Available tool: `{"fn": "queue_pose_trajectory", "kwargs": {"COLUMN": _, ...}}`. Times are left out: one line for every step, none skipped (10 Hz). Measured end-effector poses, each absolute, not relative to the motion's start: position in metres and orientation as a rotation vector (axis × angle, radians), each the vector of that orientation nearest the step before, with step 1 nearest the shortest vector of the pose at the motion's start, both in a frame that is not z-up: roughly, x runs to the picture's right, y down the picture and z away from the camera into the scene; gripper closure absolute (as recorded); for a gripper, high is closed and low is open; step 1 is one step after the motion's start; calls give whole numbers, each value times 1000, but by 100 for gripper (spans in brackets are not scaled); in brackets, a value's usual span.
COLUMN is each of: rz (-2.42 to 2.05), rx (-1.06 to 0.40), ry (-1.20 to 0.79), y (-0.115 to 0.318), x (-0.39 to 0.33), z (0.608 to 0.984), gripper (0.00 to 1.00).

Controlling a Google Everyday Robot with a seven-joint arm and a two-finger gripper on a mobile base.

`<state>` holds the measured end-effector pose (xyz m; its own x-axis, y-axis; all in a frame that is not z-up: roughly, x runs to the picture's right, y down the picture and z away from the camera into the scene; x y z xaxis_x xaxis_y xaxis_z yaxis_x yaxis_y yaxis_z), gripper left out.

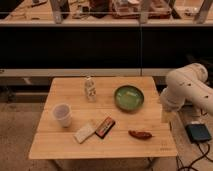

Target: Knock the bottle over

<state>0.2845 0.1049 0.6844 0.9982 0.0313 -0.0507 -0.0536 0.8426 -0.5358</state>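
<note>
The bottle point(89, 89) is small, slim and whitish with a pale label. It stands upright on the far left-middle part of the wooden table point(70, 150). My white arm point(186, 89) is bent beside the table's right edge. The gripper point(166, 115) hangs below the arm at that edge, far to the right of the bottle and not touching anything on the table.
A white translucent cup point(62, 114) stands in front and left of the bottle. A green plate point(129, 97) lies between bottle and arm. A white packet point(85, 132), a dark snack bar point(105, 127) and a red-brown item point(140, 134) lie near the front. A black device point(199, 132) sits on the floor at right.
</note>
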Motion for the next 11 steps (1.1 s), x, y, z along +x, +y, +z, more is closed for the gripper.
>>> {"fn": "queue_pose_trajectory", "kwargs": {"rz": 45, "rx": -567, "ry": 41, "y": 105, "x": 285, "z": 684, "gripper": 35}}
{"fn": "queue_pose_trajectory", "kwargs": {"rz": 45, "rx": -567, "ry": 40, "y": 105, "x": 284, "z": 684, "gripper": 35}}
{"fn": "queue_pose_trajectory", "kwargs": {"rz": 45, "rx": -567, "ry": 41, "y": 105, "x": 285, "z": 684, "gripper": 35}}
{"fn": "queue_pose_trajectory", "kwargs": {"rz": 45, "rx": -567, "ry": 40, "y": 105, "x": 284, "z": 684, "gripper": 35}}
{"fn": "queue_pose_trajectory", "kwargs": {"rz": 45, "rx": -567, "ry": 41, "y": 105, "x": 285, "z": 684, "gripper": 35}}
{"fn": "queue_pose_trajectory", "kwargs": {"rz": 45, "rx": -567, "ry": 41, "y": 105, "x": 285, "z": 684, "gripper": 35}}
{"fn": "queue_pose_trajectory", "kwargs": {"rz": 45, "rx": -567, "ry": 40, "y": 105, "x": 284, "z": 684, "gripper": 35}}
{"fn": "queue_pose_trajectory", "kwargs": {"rz": 45, "rx": -567, "ry": 41, "y": 105, "x": 285, "z": 684, "gripper": 35}}
{"fn": "queue_pose_trajectory", "kwargs": {"rz": 45, "rx": -567, "ry": 40, "y": 105, "x": 284, "z": 684, "gripper": 35}}
{"fn": "queue_pose_trajectory", "kwargs": {"rz": 45, "rx": -567, "ry": 40, "y": 105, "x": 284, "z": 684, "gripper": 35}}
{"fn": "queue_pose_trajectory", "kwargs": {"rz": 46, "rx": -555, "ry": 36, "y": 98, "x": 281, "z": 688, "gripper": 35}}
